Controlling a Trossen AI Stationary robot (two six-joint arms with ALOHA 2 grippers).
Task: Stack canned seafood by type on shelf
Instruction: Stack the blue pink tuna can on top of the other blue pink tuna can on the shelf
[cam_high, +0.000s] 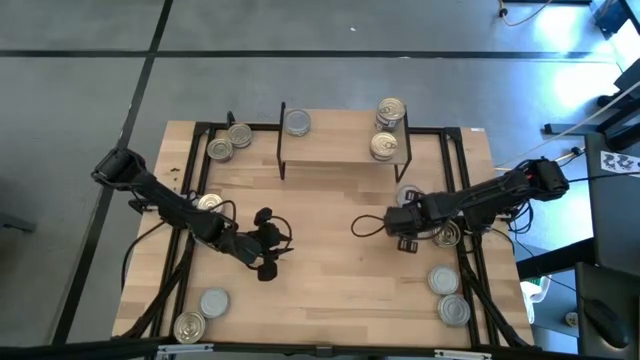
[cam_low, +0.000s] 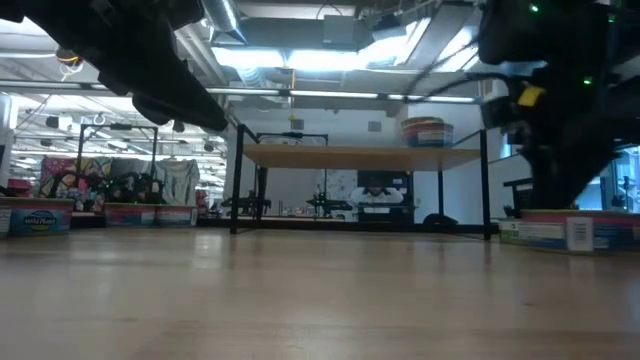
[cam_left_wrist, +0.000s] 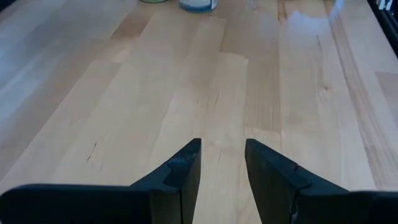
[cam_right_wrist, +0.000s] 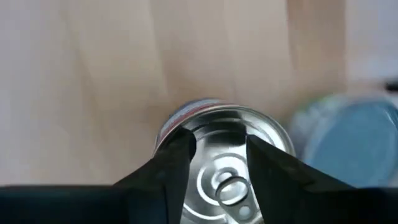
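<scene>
High view: the shelf is standing at the far middle of the tabletop. It is carrying one silver-grey tin at its left end and two gold-topped tins at its right end. Other cans of seafood are lying scattered down the left and right sides. The right end effector is reaching in at the right, among the loose tins there. The left end effector is waiting over bare wood, left of centre.

Low view: the shelf board is showing on its thin black legs at the far side, with a tin on top. Both arms are only dark shapes here, and the grasp itself is not showing.

Left wrist view: the left end effector is standing partly open, holding nothing.

Right wrist view: the right end effector is sitting right over a silver tin with a pull ring. Its fingers are standing with a narrow gap, and the lid is showing between them. The gap is looking narrower than the tin, and whether the fingers are touching it I cannot tell. A second tin is lying just beside.

The risk is that fingers this close together may be too narrow for a sound grip on the tin. That would tip it, skid it into the neighbouring tin, or give a weak hold that drops it on the way to the shelf.
</scene>
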